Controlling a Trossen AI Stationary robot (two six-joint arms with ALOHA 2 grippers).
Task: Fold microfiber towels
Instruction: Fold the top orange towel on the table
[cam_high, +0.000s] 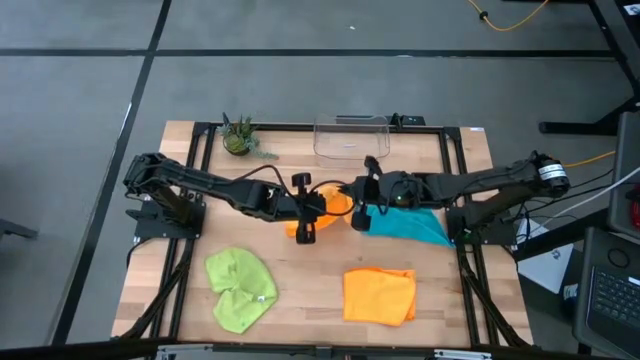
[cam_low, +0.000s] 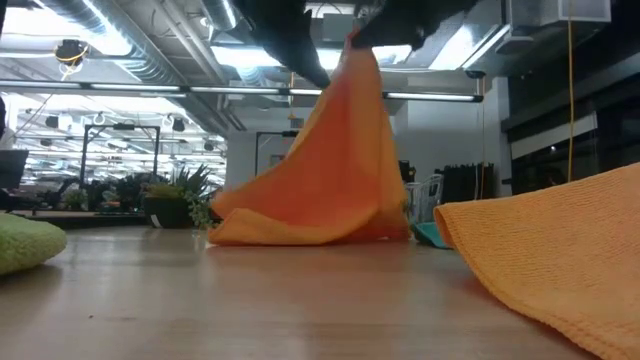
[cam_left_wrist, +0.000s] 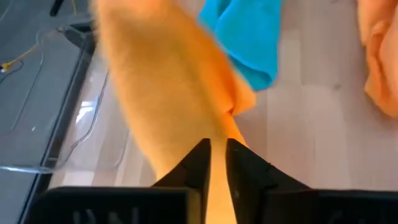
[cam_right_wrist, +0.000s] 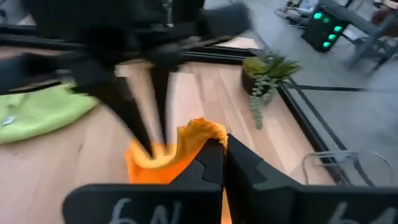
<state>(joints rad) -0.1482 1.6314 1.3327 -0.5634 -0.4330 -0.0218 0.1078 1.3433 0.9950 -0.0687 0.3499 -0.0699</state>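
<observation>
Orange towel (cam_high: 322, 208) pinched by right tool, bare table (cam_high: 310, 270) in front

The orange towel (cam_low: 320, 170) at the table's centre is soft, matt cloth that drapes in loose folds. The second orange towel (cam_low: 560, 260), at 5 o'clock, shows a nubbly, looped microfiber pile up close. The lime green towel (cam_high: 240, 288), at 7 o'clock, and the teal blue towel (cam_high: 412, 224) look equally matt and fuzzy. The table (cam_high: 300, 270) is pale, smooth wood with visible grain. The bin (cam_high: 350, 137), at 12 o'clock, is clear glossy plastic.
</observation>
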